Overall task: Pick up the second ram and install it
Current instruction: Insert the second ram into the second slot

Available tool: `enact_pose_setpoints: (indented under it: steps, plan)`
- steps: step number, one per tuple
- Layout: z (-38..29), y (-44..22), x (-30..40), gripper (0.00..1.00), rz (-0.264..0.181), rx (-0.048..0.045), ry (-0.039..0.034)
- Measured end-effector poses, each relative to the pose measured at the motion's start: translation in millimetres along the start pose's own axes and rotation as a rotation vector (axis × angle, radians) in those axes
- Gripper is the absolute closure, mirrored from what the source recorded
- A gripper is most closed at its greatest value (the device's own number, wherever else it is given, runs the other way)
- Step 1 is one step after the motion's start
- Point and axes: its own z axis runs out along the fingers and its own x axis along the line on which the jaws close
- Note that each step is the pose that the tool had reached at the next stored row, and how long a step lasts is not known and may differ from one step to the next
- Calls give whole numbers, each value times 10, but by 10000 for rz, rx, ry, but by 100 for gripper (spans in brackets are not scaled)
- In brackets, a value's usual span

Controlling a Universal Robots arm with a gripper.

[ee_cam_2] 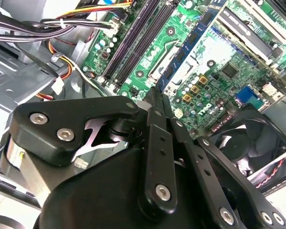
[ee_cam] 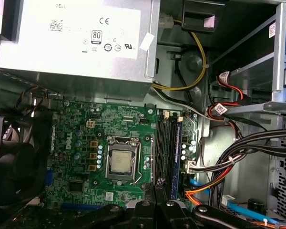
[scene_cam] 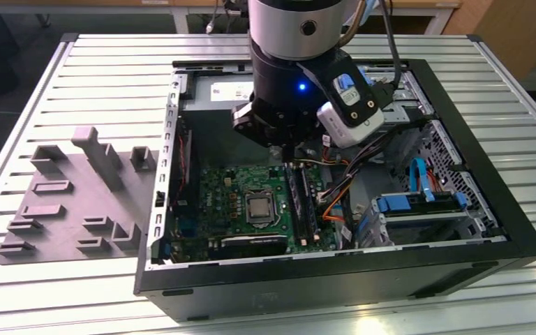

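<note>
Second wrist view, nearest item: claw (ee_cam_2: 155, 106), black linkage. Its tips are drawn almost together on a thin dark strip seen edge-on, judged to be the second ram (ee_cam_2: 154, 94). The links partly hide the contact itself.

- Memory slots (ee_cam: 166, 150): long, black and parallel, straight beyond the claw tips in the first wrist view. The ram hangs above them and is not seated. One slot is already filled.
- Orange and black cables (ee_cam: 214, 188): just beside the slots, on the side away from the processor socket.
- Processor socket (ee_cam: 121, 162): square, with a metal frame, beside the slots on the green motherboard (ee_cam: 81, 138).
- Case fan (ee_cam_2: 248, 143): dark, past the board's edge.
- Power supply (ee_cam: 71, 47): grey box inside the computer case (scene_cam: 324, 283). It bears a white label (ee_cam: 95, 28) with print and certification marks, which are not transcribed here.
- Grey holder blocks (scene_cam: 72, 202): on the slatted worktop (scene_cam: 109, 56), well apart from the claw, toward the exterior view's left.

Risks, as judged:
- A stick held by its thin faces may tilt or slide when pressed.
- A small offset or a reversed notch would set it on the slot wall or a latch instead of in the channel.
- The nearby cables could catch the descending links.
</note>
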Motion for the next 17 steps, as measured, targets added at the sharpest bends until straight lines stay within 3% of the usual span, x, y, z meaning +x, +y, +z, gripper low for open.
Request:
enact_pose_setpoints:
  steps: [17]
  plan:
    - [38,-11,-122,89,31,2,-1]
